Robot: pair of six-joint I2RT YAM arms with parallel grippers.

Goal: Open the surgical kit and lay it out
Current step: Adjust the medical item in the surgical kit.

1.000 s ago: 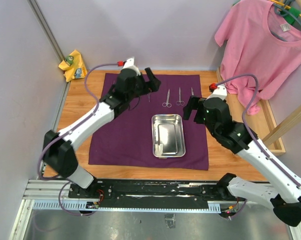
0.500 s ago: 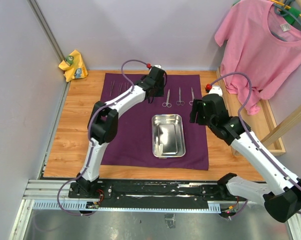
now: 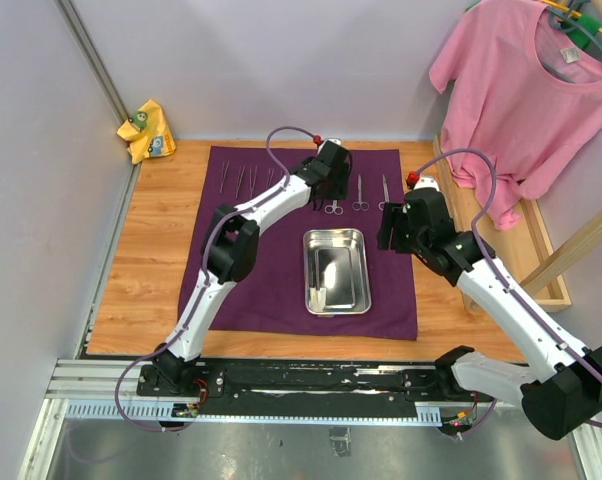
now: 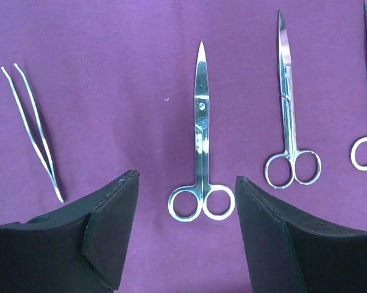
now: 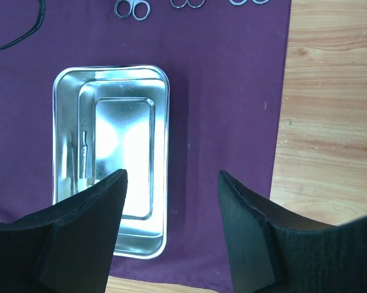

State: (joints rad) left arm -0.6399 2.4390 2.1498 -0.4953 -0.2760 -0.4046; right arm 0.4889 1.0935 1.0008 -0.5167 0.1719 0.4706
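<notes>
The dark purple cloth (image 3: 251, 270) lies spread flat on the table. The steel tray (image 3: 336, 270) stands on its middle and holds one slim instrument (image 5: 83, 160). Forceps (image 3: 241, 178) and three scissors (image 3: 360, 195) lie in a row along the cloth's far edge. My left gripper (image 3: 326, 195) is open and empty, hovering over the handles of the leftmost scissors (image 4: 202, 140), with forceps (image 4: 34, 131) to its left. My right gripper (image 3: 389, 222) is open and empty above the cloth, just right of the tray (image 5: 110, 159). No gauze is in view.
A pink T-shirt (image 3: 526, 90) hangs at the back right above a wooden frame (image 3: 541, 250). A yellow rag (image 3: 146, 130) lies at the back left corner. Bare wood table (image 5: 330, 122) shows right of the cloth. A black cable (image 5: 19, 33) hangs from my left gripper.
My left arm has swung right along the far row, from the cloth's back middle to over the scissors. My right gripper has moved lower.
</notes>
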